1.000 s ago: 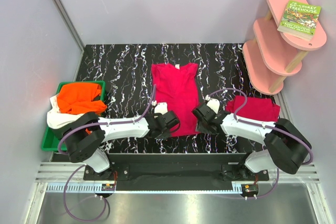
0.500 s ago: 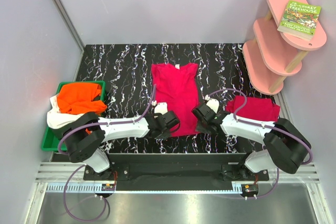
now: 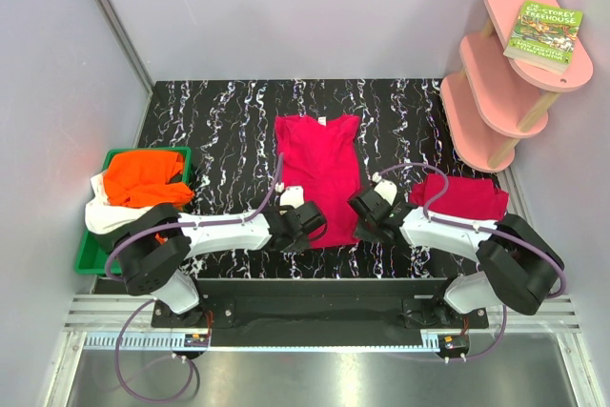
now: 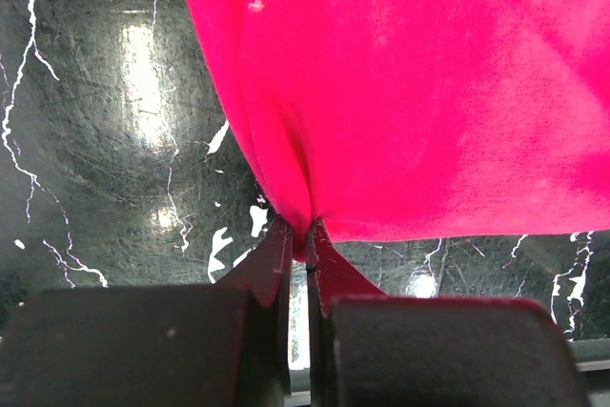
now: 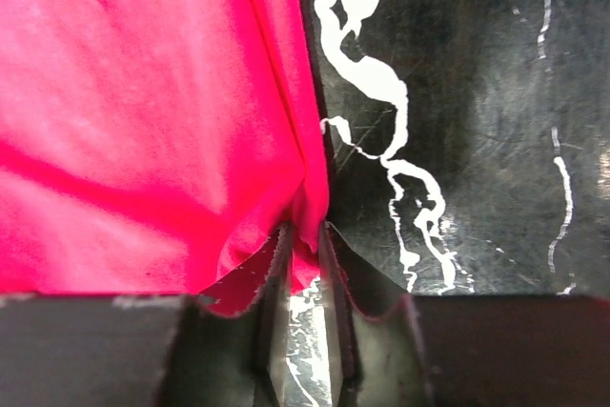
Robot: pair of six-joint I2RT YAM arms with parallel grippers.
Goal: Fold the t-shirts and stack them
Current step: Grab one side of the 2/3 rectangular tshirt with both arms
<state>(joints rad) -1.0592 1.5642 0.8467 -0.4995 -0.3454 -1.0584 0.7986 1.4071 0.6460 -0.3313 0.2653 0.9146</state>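
A crimson-pink t-shirt lies flat in the middle of the black marbled table, sleeves folded in, collar at the far end. My left gripper is shut on its near left hem corner. My right gripper is shut on its near right hem corner. A folded crimson-pink t-shirt lies to the right, beside the right arm. Orange and white t-shirts are bunched in the green tray at the left.
The green tray sits at the table's left edge. A pink three-tier shelf stands at the back right with a book on its top tier. Grey walls close in the table.
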